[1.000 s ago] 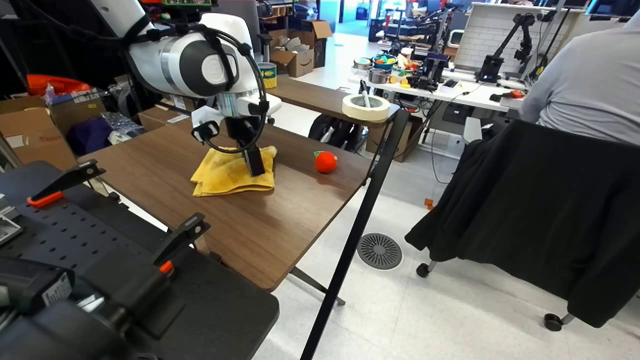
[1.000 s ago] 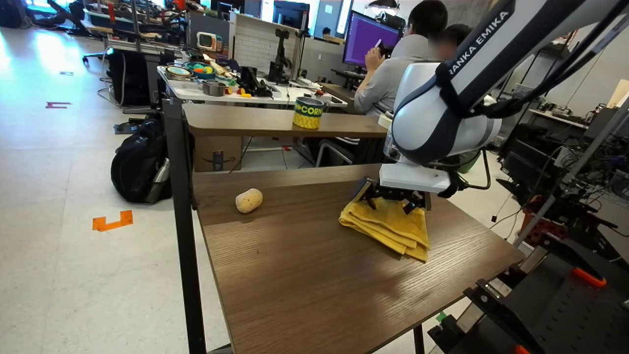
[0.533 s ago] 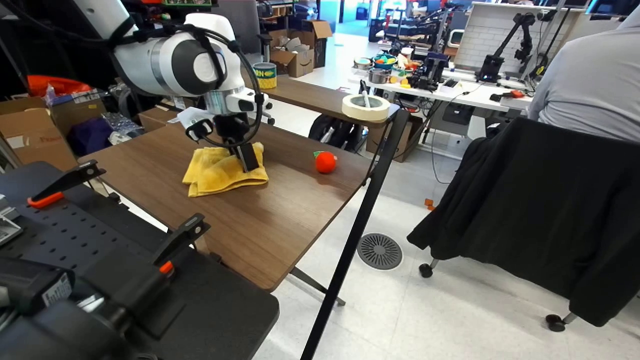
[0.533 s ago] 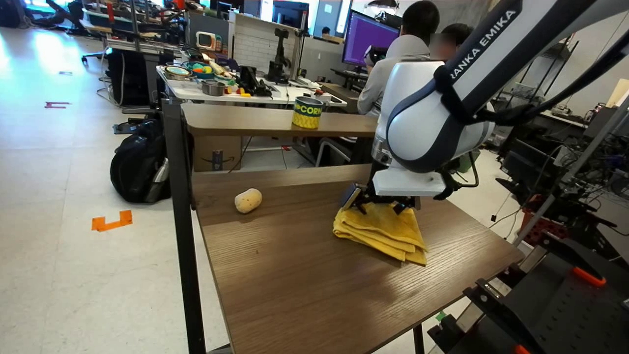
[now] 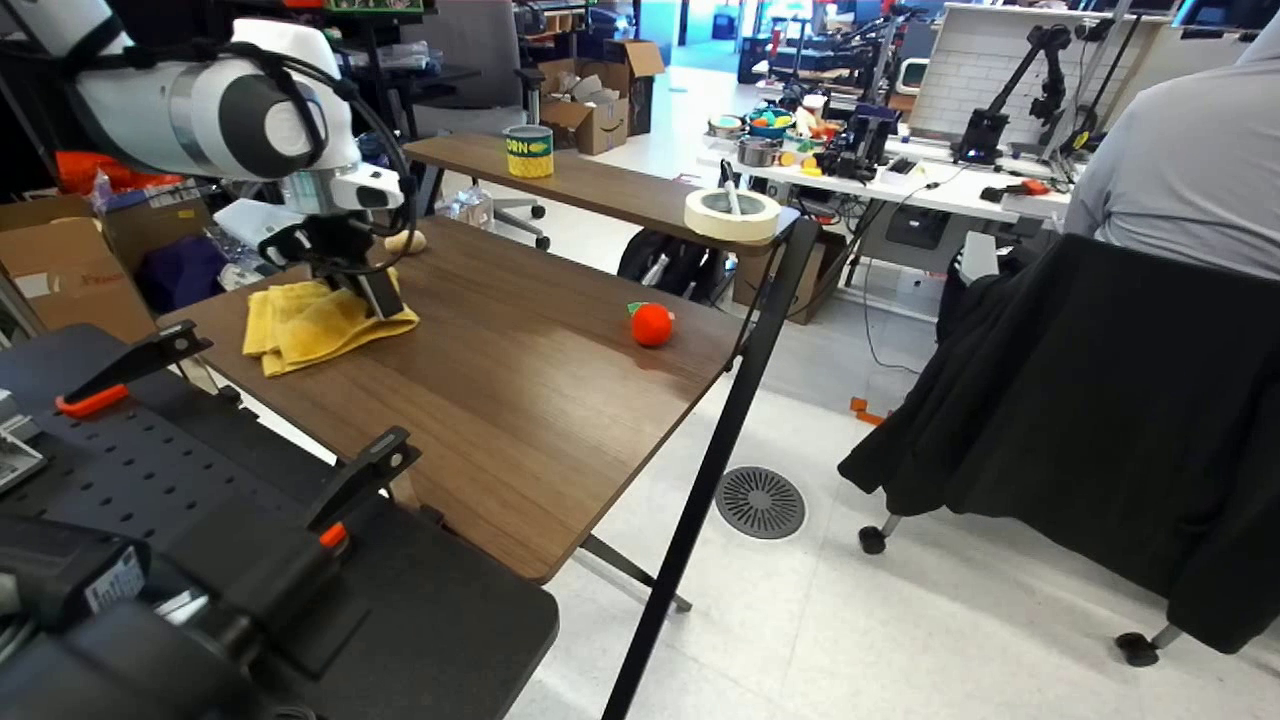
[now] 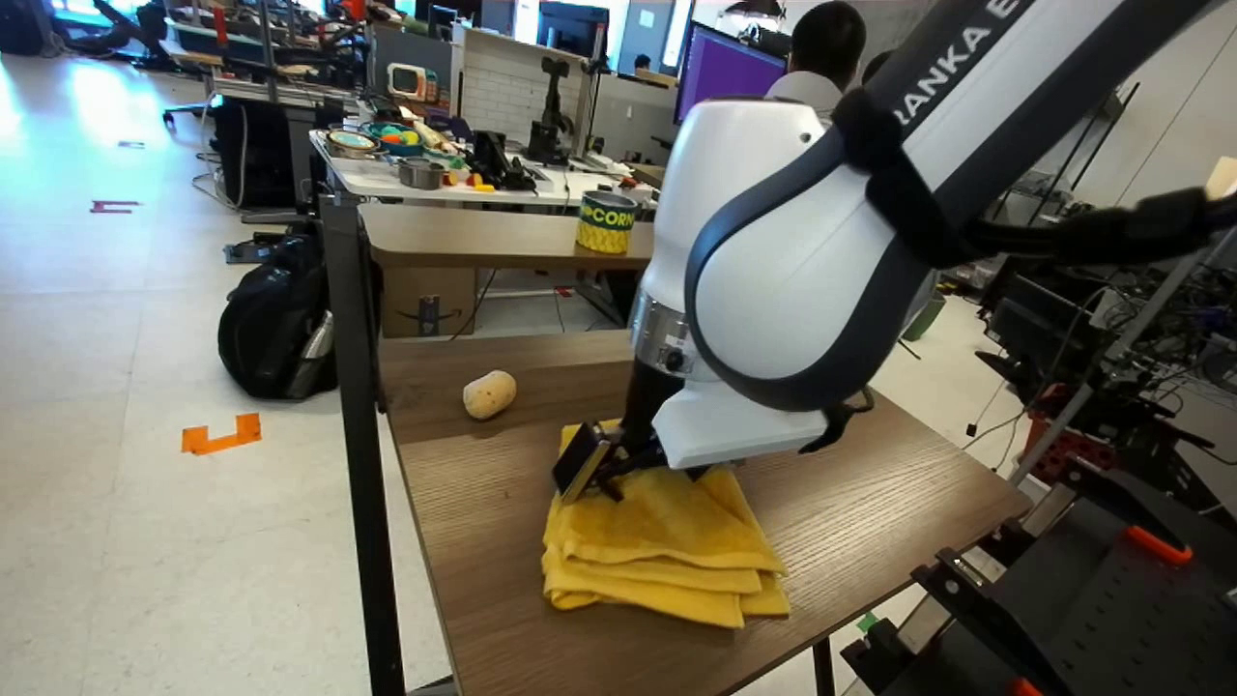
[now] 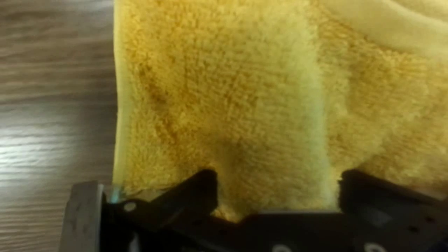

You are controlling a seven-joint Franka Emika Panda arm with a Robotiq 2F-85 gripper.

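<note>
My gripper (image 7: 276, 196) stands open over a folded yellow cloth (image 7: 227, 87), its jaws wide apart with the cloth's surface under and between them. One finger (image 5: 382, 295) reaches down to the cloth near its edge; the second is mostly hidden. In both exterior views the layered cloth (image 6: 667, 570) lies on the brown table (image 6: 503, 541), and the gripper appears to touch it from above without pinching it. A tan, potato-like object (image 6: 489, 394) rests apart from the cloth. Farther along the table sits a red round object (image 5: 651, 324) with a green leaf, hidden in an exterior view.
A raised shelf (image 5: 620, 192) behind the table carries a yellow and green can (image 5: 529, 152) and a tape roll (image 5: 731, 215). A black post (image 5: 715, 460) rises at the table's corner. Beside the table stands a black perforated cart (image 5: 180, 470) with clamps. A person sits nearby.
The gripper and the yellow cloth have slid together across the table, leftward in both exterior views. The jaws have stayed open. The potato-like object has come out from behind the arm.
</note>
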